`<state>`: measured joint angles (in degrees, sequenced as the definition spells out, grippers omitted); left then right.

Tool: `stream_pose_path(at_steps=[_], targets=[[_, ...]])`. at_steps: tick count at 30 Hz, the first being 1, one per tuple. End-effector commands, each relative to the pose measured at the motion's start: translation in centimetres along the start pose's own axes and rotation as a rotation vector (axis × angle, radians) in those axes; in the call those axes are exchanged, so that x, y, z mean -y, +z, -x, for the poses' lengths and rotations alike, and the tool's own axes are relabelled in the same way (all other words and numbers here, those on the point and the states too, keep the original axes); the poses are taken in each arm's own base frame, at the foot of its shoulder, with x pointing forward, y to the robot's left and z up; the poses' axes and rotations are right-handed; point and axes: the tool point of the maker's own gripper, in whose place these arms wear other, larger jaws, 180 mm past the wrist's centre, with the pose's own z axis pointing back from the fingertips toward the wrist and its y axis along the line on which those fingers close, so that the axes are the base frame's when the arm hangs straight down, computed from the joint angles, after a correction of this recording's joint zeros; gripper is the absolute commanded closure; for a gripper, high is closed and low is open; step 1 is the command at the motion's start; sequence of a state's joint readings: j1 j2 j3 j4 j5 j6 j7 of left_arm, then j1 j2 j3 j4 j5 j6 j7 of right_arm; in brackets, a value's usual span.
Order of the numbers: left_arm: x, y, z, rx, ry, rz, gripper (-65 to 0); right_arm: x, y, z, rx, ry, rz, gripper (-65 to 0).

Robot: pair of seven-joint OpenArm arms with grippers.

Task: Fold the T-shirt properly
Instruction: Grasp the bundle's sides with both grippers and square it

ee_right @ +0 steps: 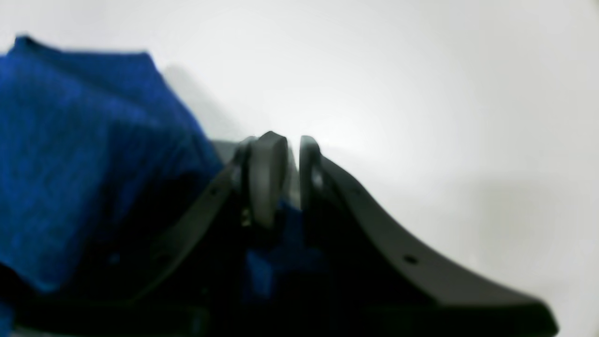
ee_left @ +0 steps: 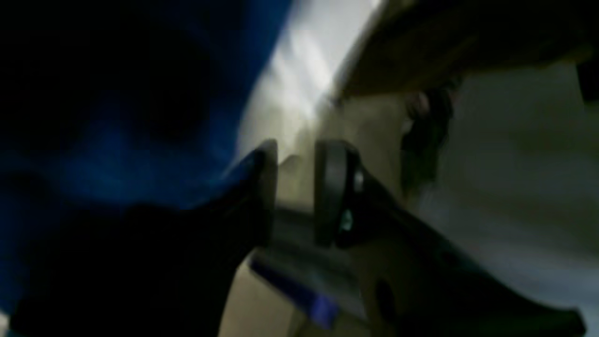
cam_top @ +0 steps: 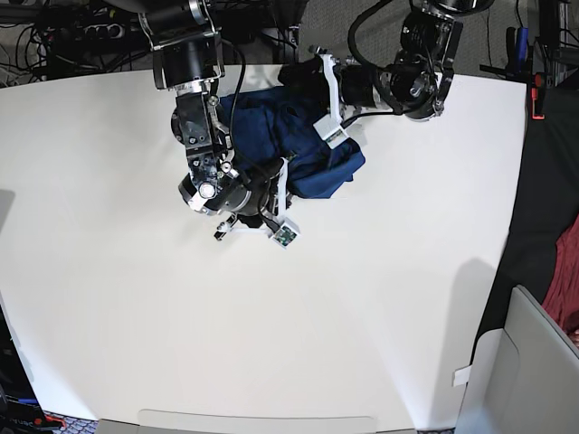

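The T-shirt (cam_top: 312, 149) lies bunched in a dark navy heap at the far middle of the white table (cam_top: 136, 307). Both arms reach into it, one from the left side of the base view and one from the far right. In the right wrist view my right gripper (ee_right: 292, 180) has its fingers almost together, with a fold of the T-shirt (ee_right: 70, 154) caught low between them. In the blurred left wrist view my left gripper (ee_left: 295, 187) stands with a gap between its fingers and nothing in it. The T-shirt (ee_left: 140, 154) drapes over its left finger.
A red cloth (cam_top: 570, 303) hangs off the table at the right edge, beside a grey panel (cam_top: 525, 380) at the front right corner. Cables and equipment (cam_top: 81, 27) crowd the space behind the table's far edge.
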<state>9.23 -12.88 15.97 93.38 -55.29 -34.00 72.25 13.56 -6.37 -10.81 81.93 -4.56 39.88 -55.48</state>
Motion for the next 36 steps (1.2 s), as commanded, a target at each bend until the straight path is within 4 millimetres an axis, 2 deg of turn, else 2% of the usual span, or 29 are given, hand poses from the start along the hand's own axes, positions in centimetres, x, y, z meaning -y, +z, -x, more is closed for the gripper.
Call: stream_pose_path(at_steps=[1,8,11,18,23,28,30,33,36], targets=[[-1.1,0.9,-0.6,-0.006,-0.029,-0.047,-13.7,0.5,0.8,-1.6,0.054,0.01,0.016,-7.8],[-3.6,3.3,-3.1,0.052,-0.045,-0.125,-13.7,1.4,3.3,2.0,-0.014,0.041,0.084,-7.8],[-4.7,4.1,-3.5,0.075,-0.023,-0.15,-13.7,1.5,4.5,3.0,-0.026,0.057,0.111,-7.8],[-7.3,4.4,-5.5,0.105,0.013,-0.169,-13.7,0.1,7.1,5.6,-0.066,0.077,0.138,-7.8],[-7.5,5.0,-7.9,0.171,-0.015,-0.179,-13.7,-1.4,9.0,6.2,-0.051,0.083,0.142,-7.8],[-7.1,5.6,-8.7,0.187,-0.047,-0.185,-13.6,-0.7,10.1,7.0,-0.059,0.106,0.172,-7.8],[-7.4,7.3,-9.1,0.205,-0.076,-0.222,-13.6,0.4,11.0,7.0,-0.052,0.096,0.207,-7.8],[-7.1,9.2,-8.8,0.249,-0.086,-0.263,-13.6,0.9,11.6,6.9,-0.018,0.048,0.206,-7.8],[-6.2,10.7,-9.1,0.288,-0.121,-0.294,-13.6,1.3,12.2,6.7,0.032,-0.018,0.182,-7.8]])
